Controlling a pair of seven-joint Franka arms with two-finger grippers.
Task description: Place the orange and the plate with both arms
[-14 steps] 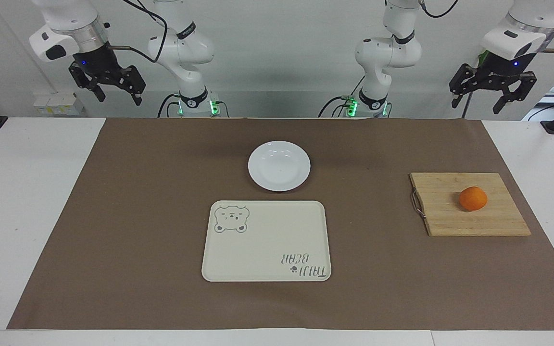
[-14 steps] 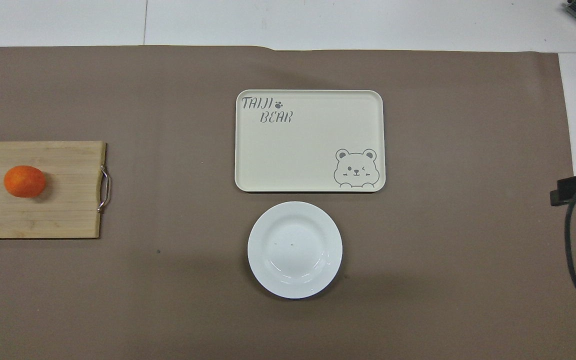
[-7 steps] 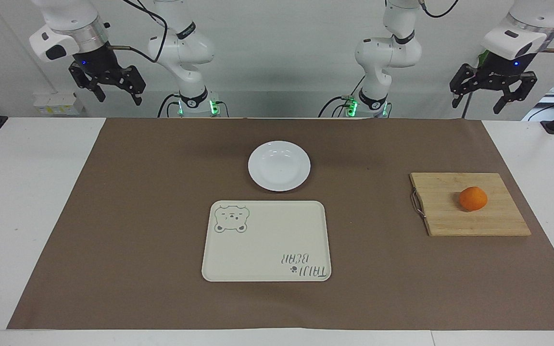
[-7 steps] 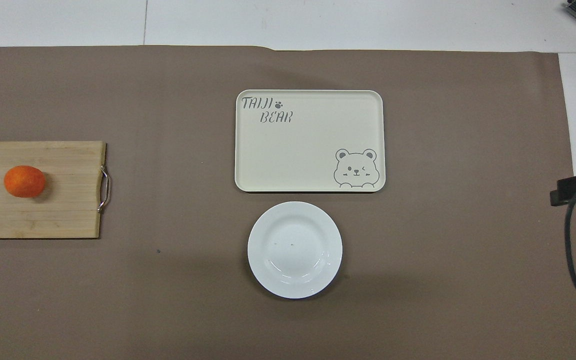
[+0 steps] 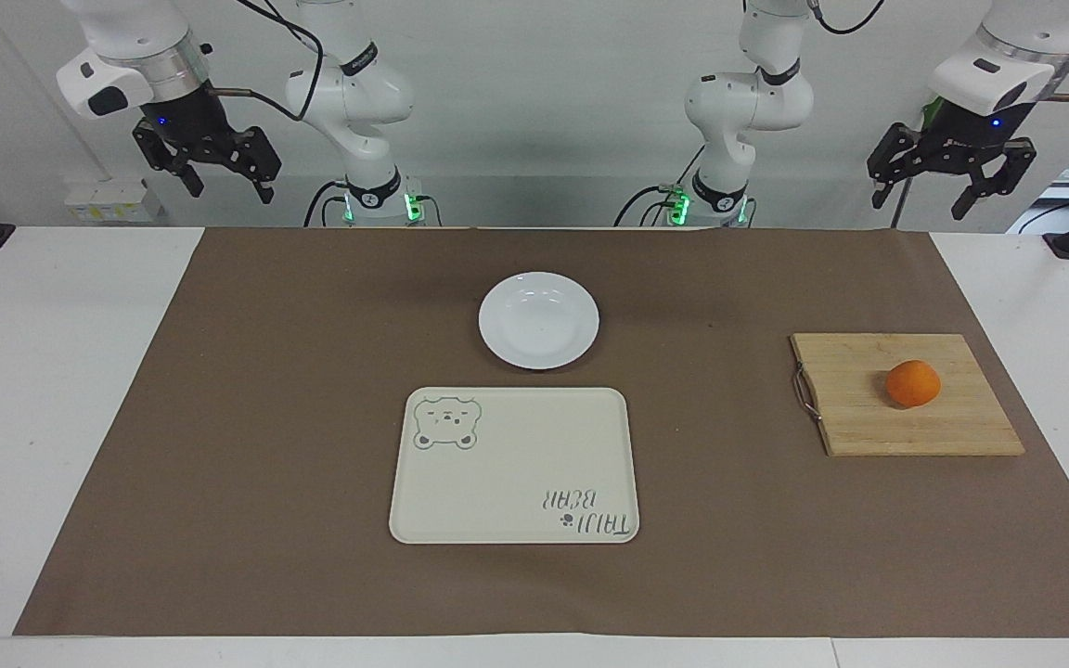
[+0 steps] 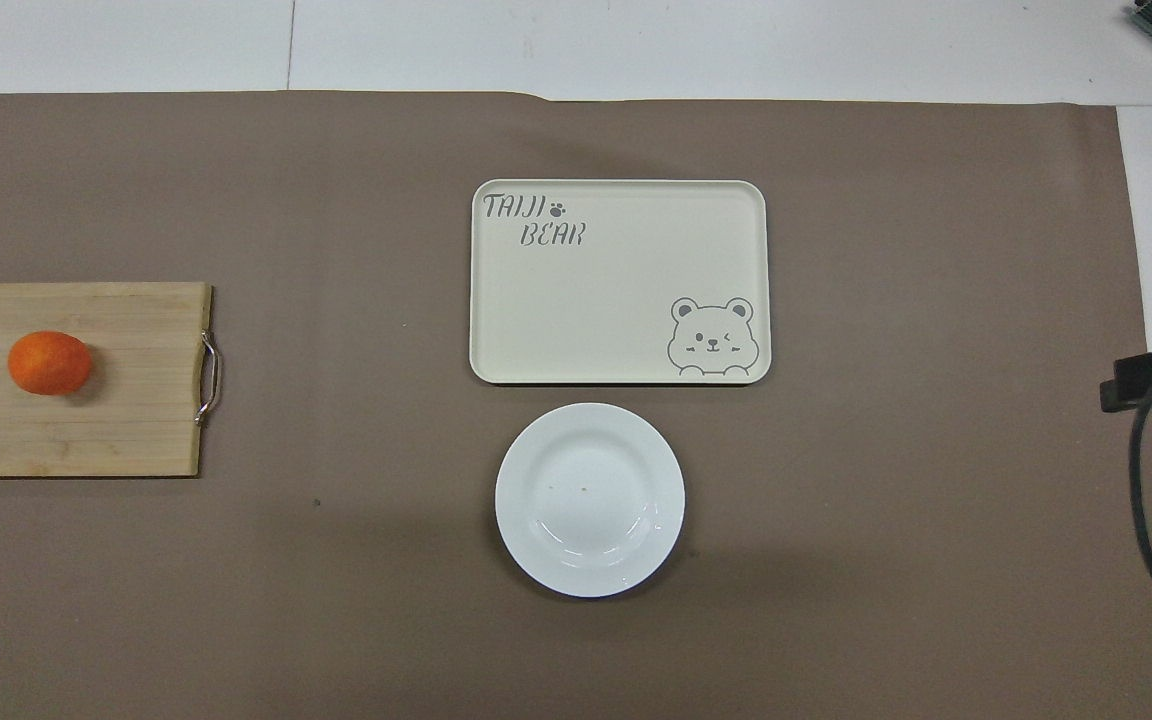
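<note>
On wooden board (image 5: 906, 394), orange (image 5: 913, 383): light, round, roll-prone, gripped across middle; plate (image 5: 539, 320): glossy, brittle, taken at rim; left tool (image 5: 952, 186), right tool (image 5: 210, 167): raised, fingers apart, empty.

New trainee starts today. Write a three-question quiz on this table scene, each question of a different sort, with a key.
1. True or false: the orange lies on the plate.
2. Which is nearer to the robots: A the plate, B the tray?
3. Fill in: the orange rests on the wooden ____.

Key:
1. False; it lies on the cutting board, toward the left arm's end of the table.
2. A.
3. Cutting board.

Both the left gripper and right gripper hang raised with jaws open, holding nothing.
</note>
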